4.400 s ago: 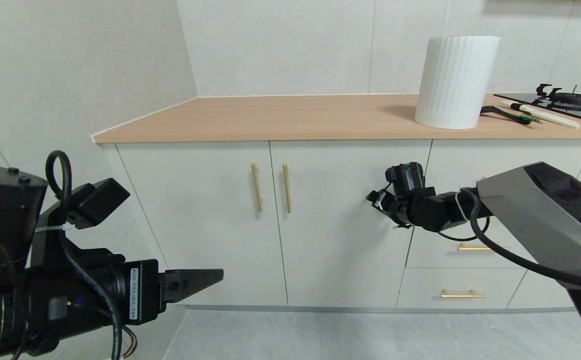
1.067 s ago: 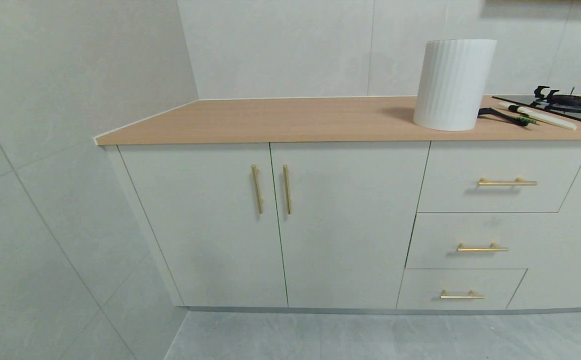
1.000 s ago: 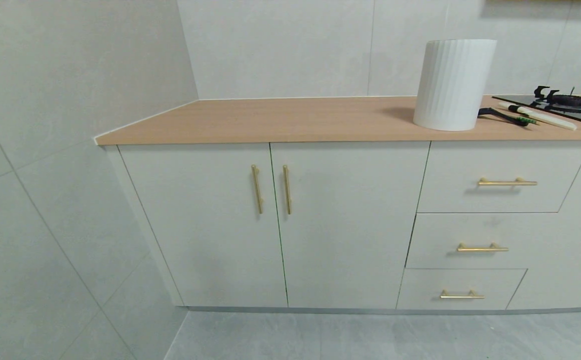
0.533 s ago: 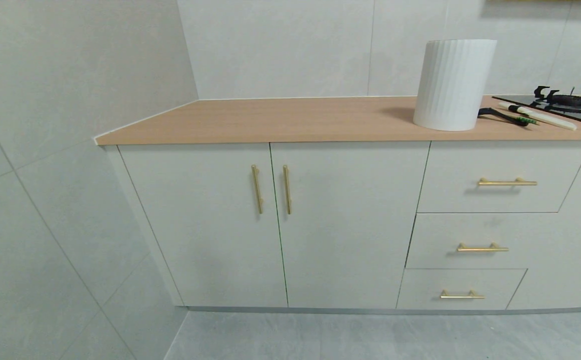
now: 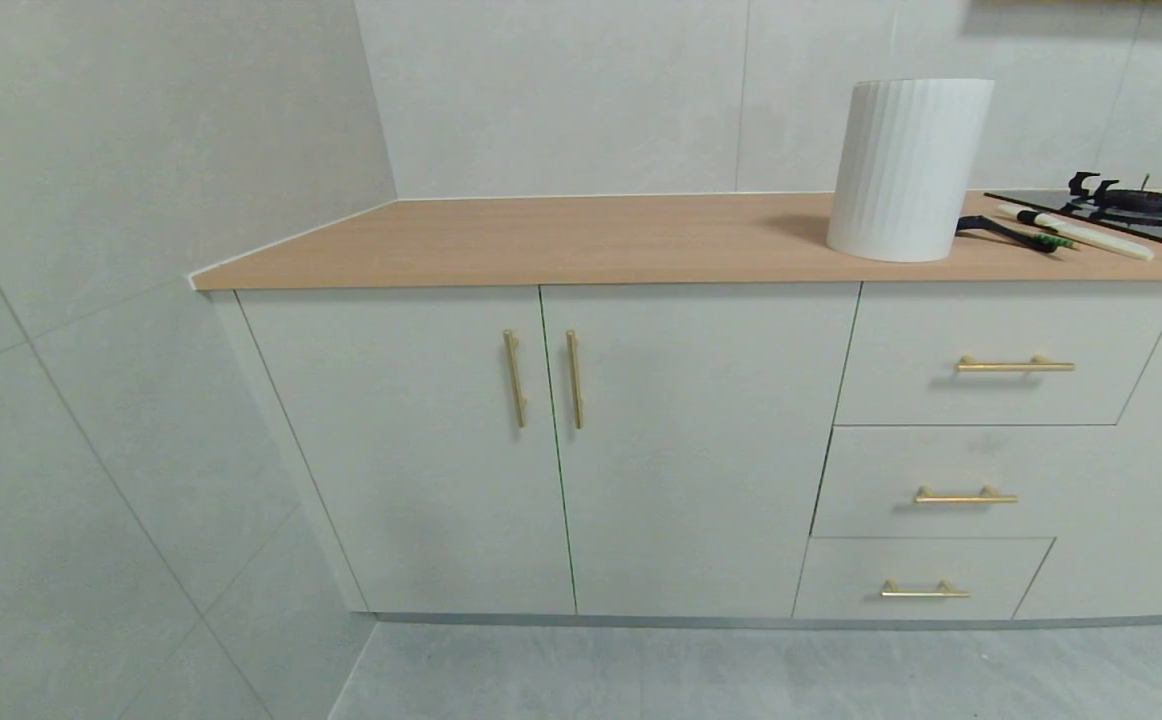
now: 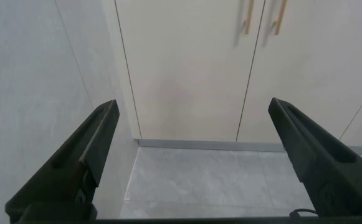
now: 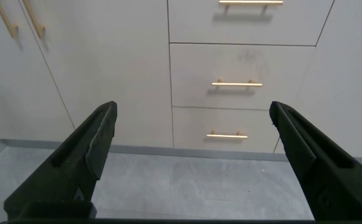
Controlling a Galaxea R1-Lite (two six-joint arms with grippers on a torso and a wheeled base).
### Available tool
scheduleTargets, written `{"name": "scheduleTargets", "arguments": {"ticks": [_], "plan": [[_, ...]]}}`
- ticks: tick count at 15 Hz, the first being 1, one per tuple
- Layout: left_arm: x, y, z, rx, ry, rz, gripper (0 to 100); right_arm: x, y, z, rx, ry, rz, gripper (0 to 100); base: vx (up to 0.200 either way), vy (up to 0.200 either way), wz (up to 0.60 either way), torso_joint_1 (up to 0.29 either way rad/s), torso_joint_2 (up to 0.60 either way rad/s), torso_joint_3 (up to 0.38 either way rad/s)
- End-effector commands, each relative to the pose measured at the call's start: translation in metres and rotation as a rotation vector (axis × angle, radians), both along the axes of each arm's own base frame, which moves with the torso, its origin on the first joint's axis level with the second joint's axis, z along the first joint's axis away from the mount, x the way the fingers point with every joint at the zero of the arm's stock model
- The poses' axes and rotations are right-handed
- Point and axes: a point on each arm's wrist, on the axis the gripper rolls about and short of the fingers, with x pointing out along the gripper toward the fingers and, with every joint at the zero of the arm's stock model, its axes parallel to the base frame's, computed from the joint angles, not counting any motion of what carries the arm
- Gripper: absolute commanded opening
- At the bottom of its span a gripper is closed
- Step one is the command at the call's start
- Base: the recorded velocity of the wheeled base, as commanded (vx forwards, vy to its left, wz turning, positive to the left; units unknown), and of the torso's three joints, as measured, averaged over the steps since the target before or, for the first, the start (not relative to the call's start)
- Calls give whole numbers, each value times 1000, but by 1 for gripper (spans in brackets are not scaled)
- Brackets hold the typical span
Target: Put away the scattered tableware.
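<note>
A tall white ribbed holder (image 5: pixel 909 170) stands on the wooden countertop (image 5: pixel 581 240) at the right. Just to its right lie a black-handled utensil (image 5: pixel 1006 232) with a green part and a cream-handled utensil (image 5: pixel 1081 232), flat on the counter. My left gripper (image 6: pixel 192 121) is open and low, facing the base of the cabinet doors (image 6: pixel 187 68) and the floor. My right gripper (image 7: pixel 192 121) is open too, low before the stack of drawers (image 7: pixel 243 68), with nothing between its fingers.
A black gas hob (image 5: pixel 1136 205) sits at the counter's far right. Two cabinet doors with gold vertical handles (image 5: pixel 543 378) and three drawers with gold bar handles (image 5: pixel 1013 366) are all closed. A tiled wall (image 5: pixel 121 300) flanks the cabinet on the left; grey floor (image 5: pixel 741 670) lies below.
Both arms, raised in front of the cabinet 4.4 s ago, have dropped out of the head view. The head camera shifted slightly. Over the last second nothing in the head view has changed.
</note>
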Motion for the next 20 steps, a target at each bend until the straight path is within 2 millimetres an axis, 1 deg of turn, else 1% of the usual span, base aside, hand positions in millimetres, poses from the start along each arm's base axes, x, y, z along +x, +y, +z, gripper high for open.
{"name": "scheduleTargets", "arguments": {"ticks": [1, 15, 20], "plan": [[0, 0, 0, 0, 1, 1, 100, 0, 0, 0, 0, 1, 1, 100, 0, -200, 0, 2, 7, 7], [0, 0, 0, -2, 0, 1, 100, 0, 0, 0, 4, 1, -1, 100, 0, -200, 0, 4, 1, 2], [0, 0, 0, -3, 0, 1, 100, 0, 0, 0, 3, 1, -1, 100, 0, 0, 0, 0, 0, 0]]}}
